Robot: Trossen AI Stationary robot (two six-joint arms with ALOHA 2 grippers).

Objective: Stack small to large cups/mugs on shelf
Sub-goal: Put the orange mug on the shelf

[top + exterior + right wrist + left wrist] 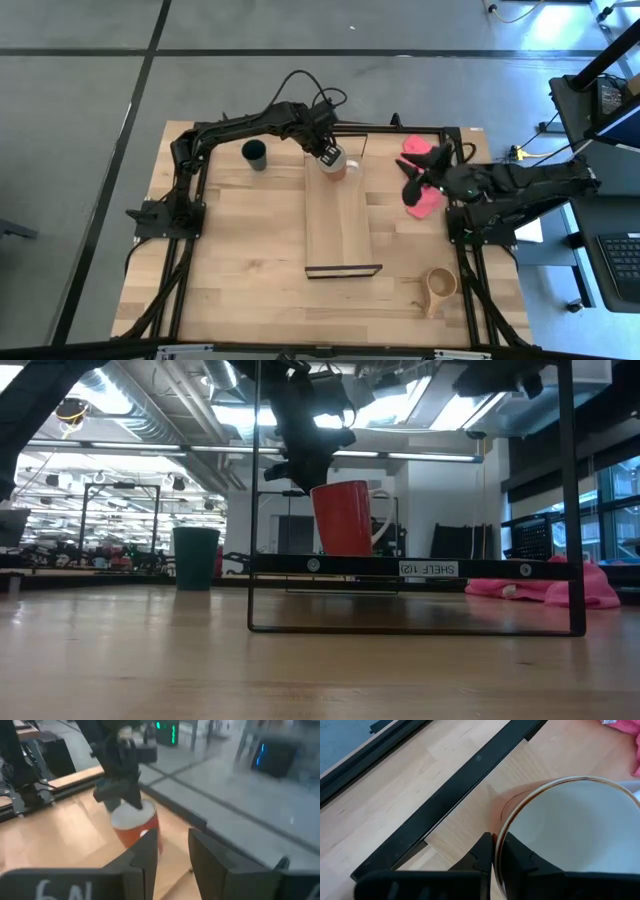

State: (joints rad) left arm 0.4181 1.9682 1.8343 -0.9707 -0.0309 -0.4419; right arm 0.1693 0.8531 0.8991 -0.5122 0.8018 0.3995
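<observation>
Fingers (485, 851) of my left gripper (327, 153) pinch the rim of the orange-brown mug (338, 166), one outside the wall and one inside the white bowl, and I see the mug standing upright directly below the gripper on the far end of the shelf (340, 225), its handle turned away from the arm. Out from the tool toward the arm's own base, I see the dark green cup (255, 154) on the tabletop, well apart. Across the shelf, my right gripper (412, 185) hovers with fingers parted above the pink cloth (428, 201), and the tan wooden cup (439, 285) sits far off by the near edge.
</observation>
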